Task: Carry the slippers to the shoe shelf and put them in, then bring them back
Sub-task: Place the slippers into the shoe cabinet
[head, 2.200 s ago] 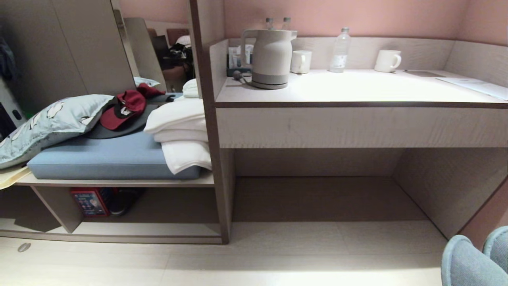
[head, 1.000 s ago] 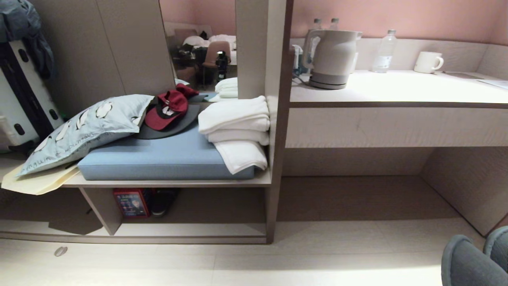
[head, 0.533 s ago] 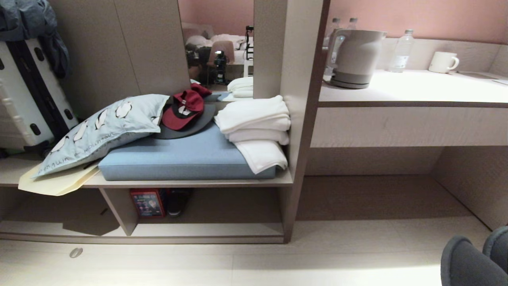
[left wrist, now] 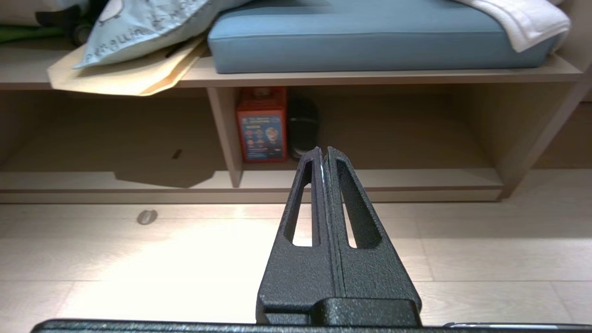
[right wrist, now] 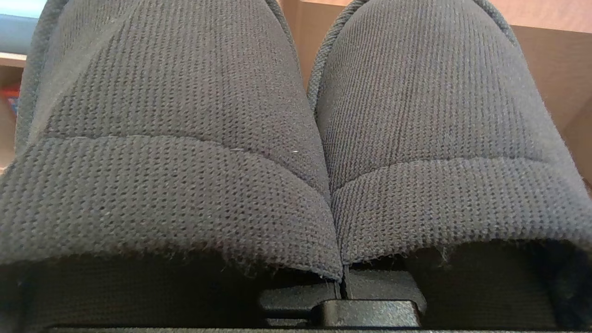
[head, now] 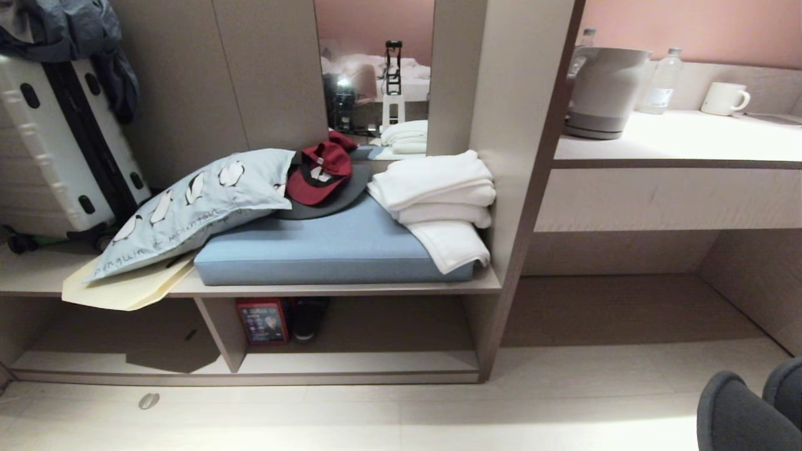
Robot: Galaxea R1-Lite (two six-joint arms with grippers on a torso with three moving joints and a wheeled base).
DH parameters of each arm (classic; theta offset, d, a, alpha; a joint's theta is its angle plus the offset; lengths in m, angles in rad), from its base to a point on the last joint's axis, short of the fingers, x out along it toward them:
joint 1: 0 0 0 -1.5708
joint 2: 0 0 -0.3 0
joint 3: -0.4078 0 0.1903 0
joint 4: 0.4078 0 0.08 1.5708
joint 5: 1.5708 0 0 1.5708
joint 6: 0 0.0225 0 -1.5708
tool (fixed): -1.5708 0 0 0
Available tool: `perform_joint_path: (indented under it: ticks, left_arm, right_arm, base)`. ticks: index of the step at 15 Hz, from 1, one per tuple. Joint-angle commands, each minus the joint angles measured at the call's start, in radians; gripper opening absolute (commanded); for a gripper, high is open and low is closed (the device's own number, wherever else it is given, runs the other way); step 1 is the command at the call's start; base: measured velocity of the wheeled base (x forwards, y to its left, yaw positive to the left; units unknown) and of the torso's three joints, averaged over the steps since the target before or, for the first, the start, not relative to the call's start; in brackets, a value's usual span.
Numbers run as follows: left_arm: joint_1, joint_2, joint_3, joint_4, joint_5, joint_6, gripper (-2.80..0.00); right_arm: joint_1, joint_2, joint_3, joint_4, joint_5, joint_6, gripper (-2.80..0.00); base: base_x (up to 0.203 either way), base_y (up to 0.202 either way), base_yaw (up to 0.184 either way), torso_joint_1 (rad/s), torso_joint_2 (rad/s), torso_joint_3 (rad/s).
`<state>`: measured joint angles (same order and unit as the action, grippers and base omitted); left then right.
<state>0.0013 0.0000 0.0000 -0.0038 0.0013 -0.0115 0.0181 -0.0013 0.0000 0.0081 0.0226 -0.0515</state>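
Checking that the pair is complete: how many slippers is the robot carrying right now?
2. The slippers sit side by side, toes pointing away, on the right gripper, which is shut between them. Their toes show at the head view's lower right corner. No others visible.

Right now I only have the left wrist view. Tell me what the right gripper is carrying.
Observer: The right gripper is shut on the slippers, both side by side, toes pointing away from the wrist.
Operator: Give me where they sit against the shoe shelf.
Observer: In the head view they are at the lower right corner, right of the shoe shelf, in front of the desk.
Operator: Report what stands on the desk.
Observer: A kettle, a bottle and a mug.
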Motion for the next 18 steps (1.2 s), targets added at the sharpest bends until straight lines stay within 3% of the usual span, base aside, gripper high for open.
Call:
perform_joint_path:
  ticks: [1,18]
  left_arm:
    - [0.0,0.001,0.0,-0.001,0.0,0.001,-2.8]
    - [0.0,0.0,0.0,-0.001,0.0,0.001,-2.8]
  right_arm:
    - [0.0,0.0,0.0,0.0,0.0,-0.001,-2.8]
    - [0.0,0.0,0.0,0.0,0.0,-0.001,-2.8]
  base:
    - [0.0,0.192,0.0,0.002,0.0,0.002]
    - [0.0,0.195,-0.002,0.002,0.0,0.002]
